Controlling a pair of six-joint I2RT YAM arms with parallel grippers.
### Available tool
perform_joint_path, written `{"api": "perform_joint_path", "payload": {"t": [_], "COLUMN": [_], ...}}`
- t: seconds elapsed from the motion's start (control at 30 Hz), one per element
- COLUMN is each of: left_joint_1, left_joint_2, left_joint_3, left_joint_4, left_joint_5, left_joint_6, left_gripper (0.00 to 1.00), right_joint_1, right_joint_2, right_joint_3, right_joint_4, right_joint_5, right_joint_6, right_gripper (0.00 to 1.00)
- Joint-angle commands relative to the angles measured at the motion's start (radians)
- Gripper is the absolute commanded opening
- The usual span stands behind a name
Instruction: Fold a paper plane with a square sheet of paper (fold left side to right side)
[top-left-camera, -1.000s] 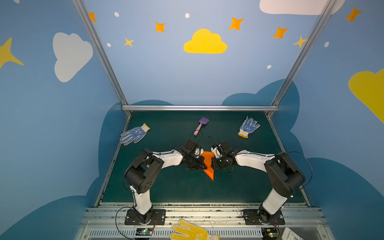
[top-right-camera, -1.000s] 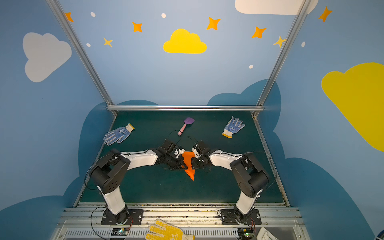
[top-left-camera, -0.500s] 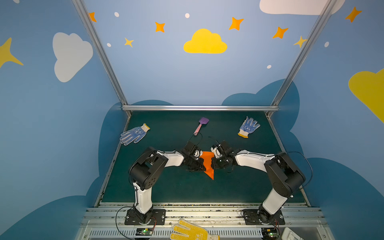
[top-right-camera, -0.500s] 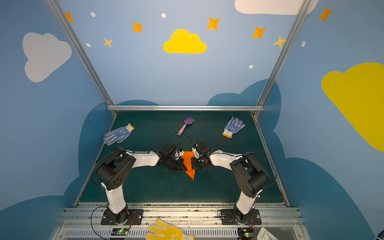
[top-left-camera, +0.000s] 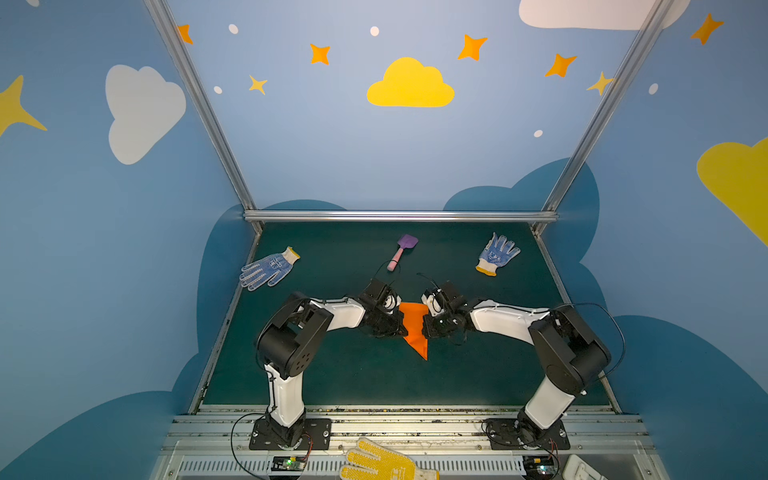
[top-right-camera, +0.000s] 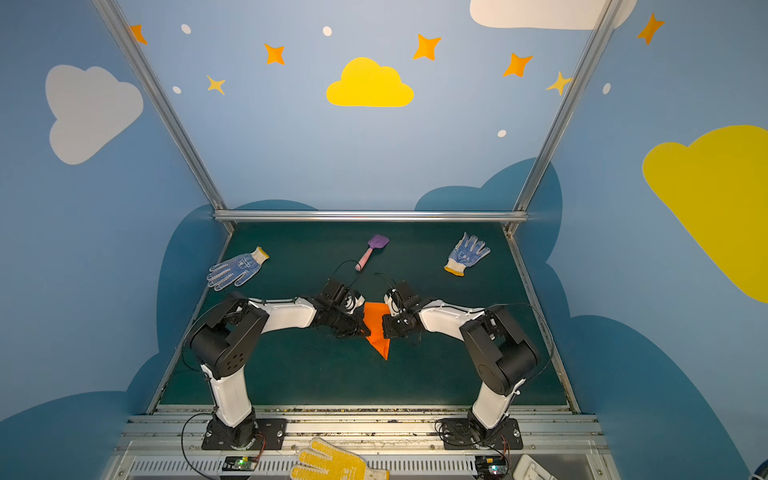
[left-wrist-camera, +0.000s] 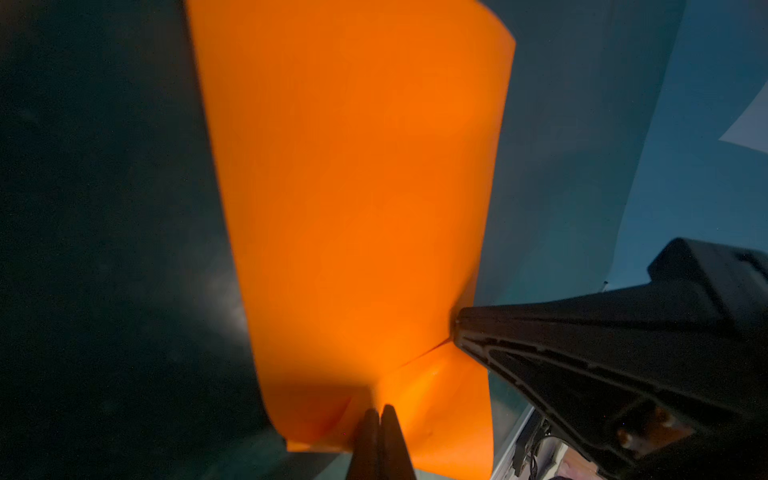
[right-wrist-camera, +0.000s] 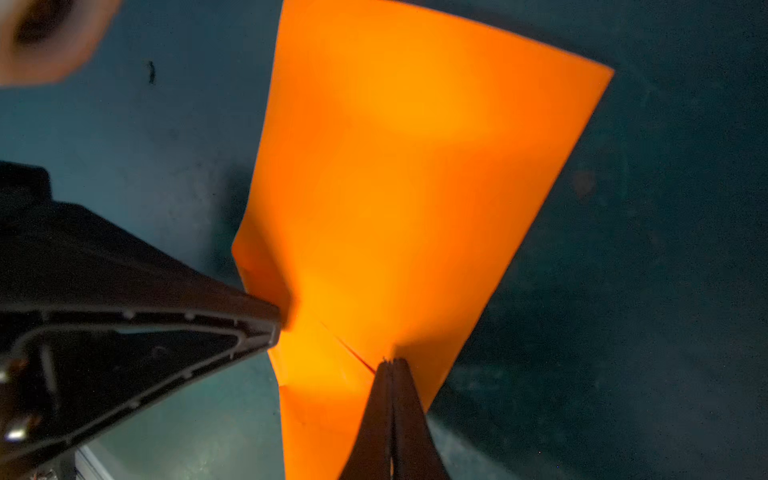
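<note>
The sheet of paper (top-left-camera: 413, 328) (top-right-camera: 376, 328) is bright orange and folded to a narrow shape, its point toward the front of the green mat, in both top views. My left gripper (top-left-camera: 402, 329) (left-wrist-camera: 379, 409) is shut, its tips resting on the paper's left part. My right gripper (top-left-camera: 424, 330) (right-wrist-camera: 390, 361) is shut too, its tips on the paper's right part. A crease (left-wrist-camera: 419, 357) runs between the two tips. The paper (left-wrist-camera: 353, 187) (right-wrist-camera: 407, 187) spreads out past both tips. A finished paper plane does not show.
A purple-headed, pink-handled spatula (top-left-camera: 401, 251) lies behind the grippers. Blue-dotted gloves lie at the back left (top-left-camera: 268, 270) and back right (top-left-camera: 496, 253). A yellow dotted glove (top-left-camera: 382, 461) sits on the front rail. Metal frame posts border the mat (top-left-camera: 353, 374).
The left arm's elbow has shifted slightly toward the middle. Both grippers stay shut on top of the paper, which has hardly moved.
</note>
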Motion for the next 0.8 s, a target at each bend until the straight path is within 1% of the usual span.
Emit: {"api": "perform_joint_path", "payload": {"t": [0.0, 0.17, 0.2, 0.27, 0.3, 0.33, 0.4, 0.43, 0.6, 0.77], "left_joint_1": [0.001, -0.010, -0.010, -0.012, -0.014, -0.016, -0.017, -0.020, -0.028, -0.027], "left_joint_2": [0.033, 0.039, 0.040, 0.039, 0.039, 0.037, 0.037, 0.037, 0.036, 0.032], "left_joint_3": [0.005, -0.038, -0.046, -0.064, -0.072, -0.081, -0.093, -0.097, -0.110, -0.111], "left_joint_4": [-0.019, 0.023, 0.033, 0.046, 0.051, 0.062, 0.071, 0.076, 0.087, 0.079], "left_joint_5": [-0.009, -0.019, -0.022, -0.038, -0.045, -0.052, -0.063, -0.067, -0.082, -0.086], "left_joint_6": [0.016, -0.014, -0.024, -0.045, -0.055, -0.065, -0.082, -0.092, -0.116, -0.118], "left_gripper": [0.04, 0.04, 0.04, 0.04, 0.04, 0.04, 0.04, 0.04, 0.04, 0.04], "right_joint_1": [-0.004, -0.006, -0.006, -0.006, -0.006, -0.005, -0.003, 0.003, 0.062, 0.147], "right_joint_2": [0.028, 0.019, 0.010, -0.027, -0.052, -0.082, -0.135, -0.154, -0.196, -0.172], "right_joint_3": [-0.028, 0.010, 0.023, 0.048, 0.055, 0.060, 0.062, 0.059, 0.028, 0.005], "right_joint_4": [-0.019, -0.049, -0.060, -0.091, -0.100, -0.110, -0.123, -0.124, -0.114, -0.070], "right_joint_5": [0.016, -0.001, -0.006, -0.011, -0.012, -0.013, -0.022, -0.033, -0.044, -0.026], "right_joint_6": [-0.009, -0.010, -0.010, -0.006, -0.001, 0.008, 0.034, 0.050, 0.127, 0.180], "right_gripper": [0.00, 0.00, 0.05, 0.22, 0.26, 0.30, 0.33, 0.29, 0.01, 0.00]}}
